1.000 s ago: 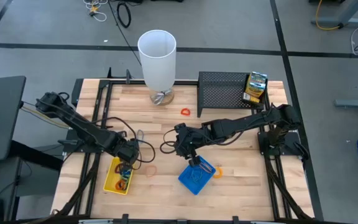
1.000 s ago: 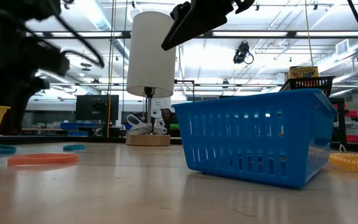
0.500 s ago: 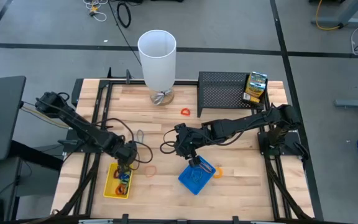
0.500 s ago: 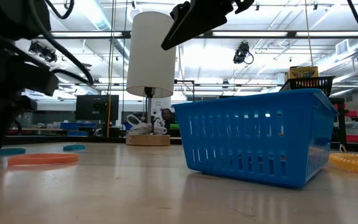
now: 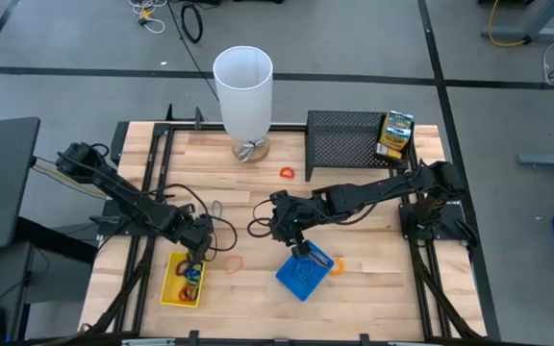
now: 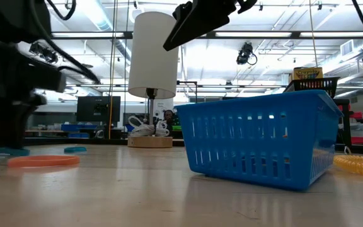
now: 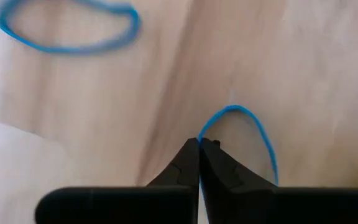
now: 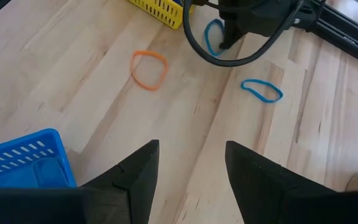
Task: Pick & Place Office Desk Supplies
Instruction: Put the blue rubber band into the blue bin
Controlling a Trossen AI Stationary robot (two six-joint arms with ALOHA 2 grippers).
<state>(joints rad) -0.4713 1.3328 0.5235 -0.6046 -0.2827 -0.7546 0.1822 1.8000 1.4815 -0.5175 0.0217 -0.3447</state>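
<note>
My left gripper (image 7: 199, 144) is down at the table beside the yellow tray (image 5: 182, 279) and shut on a blue rubber band (image 7: 253, 127). A second blue band (image 7: 67, 28) lies flat close by, and an orange band (image 5: 229, 261) lies on the wood between the trays. My right gripper (image 8: 188, 163) hangs open above the blue tray (image 5: 303, 273), touching nothing. Several bands lie in the yellow tray. A green-yellow box (image 5: 395, 135) stands in the black mesh rack. My left gripper pinches the blue band at one end of its loop (image 7: 205, 138) between its two fingertips. The fingers come from above, pointing steeply down. The rest of the loop lies on the wood beyond the fingertips.
A tall white cylinder (image 5: 243, 91) stands at the far edge, the black mesh rack (image 5: 349, 139) to its right. A red band (image 5: 287, 173) lies left of the rack, and a yellow band (image 5: 337, 266) lies right of the blue tray. An orange band lies between the trays.
My left gripper has sunk to the table beside the yellow tray. My right arm has kept still.
</note>
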